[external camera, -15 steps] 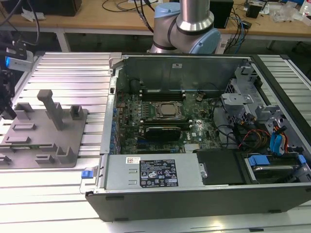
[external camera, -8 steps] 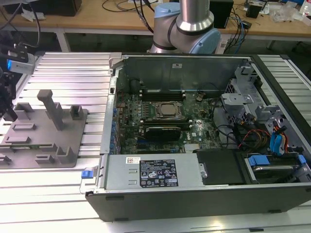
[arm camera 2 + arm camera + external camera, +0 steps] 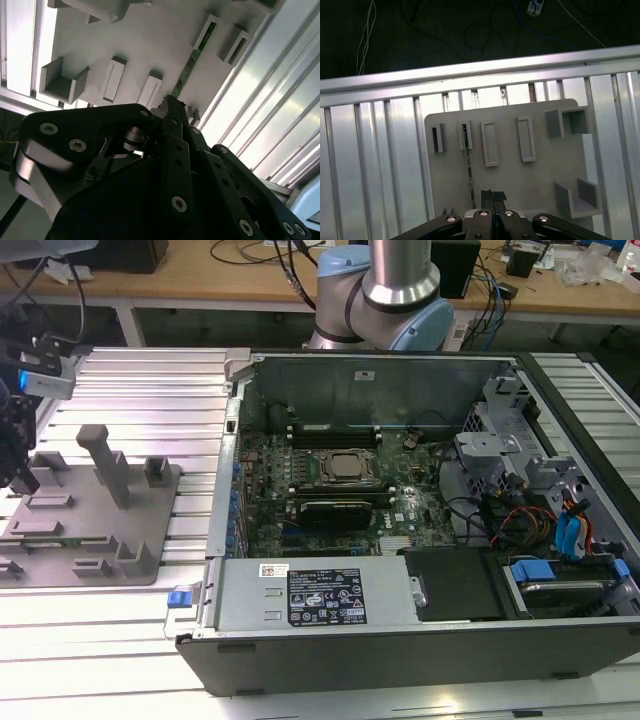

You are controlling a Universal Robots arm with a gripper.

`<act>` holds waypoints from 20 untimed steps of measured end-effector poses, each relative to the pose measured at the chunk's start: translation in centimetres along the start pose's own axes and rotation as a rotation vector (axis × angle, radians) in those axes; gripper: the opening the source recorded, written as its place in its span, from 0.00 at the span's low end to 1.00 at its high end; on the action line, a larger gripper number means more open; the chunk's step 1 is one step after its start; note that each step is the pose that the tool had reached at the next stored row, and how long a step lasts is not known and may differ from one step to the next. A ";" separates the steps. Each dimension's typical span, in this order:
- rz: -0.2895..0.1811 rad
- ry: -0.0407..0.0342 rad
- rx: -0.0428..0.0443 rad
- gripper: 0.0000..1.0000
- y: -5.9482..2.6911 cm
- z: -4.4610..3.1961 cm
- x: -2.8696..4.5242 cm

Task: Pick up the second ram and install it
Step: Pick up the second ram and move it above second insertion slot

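The second ram point(image 3: 469, 167) is a thin green stick standing on edge in a slot of the grey fixture plate point(image 3: 535, 180). In the second wrist view the ram point(image 3: 193, 56) runs away from the fingertips. My gripper point(image 3: 493, 196) hovers over the plate with its black fingers point(image 3: 487, 196) pressed together and nothing between them. The stick lies just beside the fingertips, not between them. In the exterior view my gripper point(image 3: 18, 478) hangs at the far left over the fixture plate point(image 3: 150, 525).
An open computer case point(image 3: 300, 600) stands to the exterior view's right of the plate, with the silver processor point(image 3: 345, 467) and memory slots point(image 3: 330, 433) on its board. Grey blocks point(image 3: 105, 465) rise from the plate. Ribbed aluminium table point(image 3: 370, 165) surrounds it.
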State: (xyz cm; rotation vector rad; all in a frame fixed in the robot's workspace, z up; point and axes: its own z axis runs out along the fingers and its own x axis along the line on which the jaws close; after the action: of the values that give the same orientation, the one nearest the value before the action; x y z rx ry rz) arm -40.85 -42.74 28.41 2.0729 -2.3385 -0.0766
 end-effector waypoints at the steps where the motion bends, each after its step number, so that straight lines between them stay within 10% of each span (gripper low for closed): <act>1: 0.000 0.0000 -0.0001 0.08 -0.02 0.25 0.07; 20: 0.000 -0.0001 0.0000 0.08 -0.42 4.01 2.09</act>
State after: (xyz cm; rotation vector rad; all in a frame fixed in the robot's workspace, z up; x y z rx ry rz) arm -40.86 -44.76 24.34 2.0728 -2.3387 -0.0766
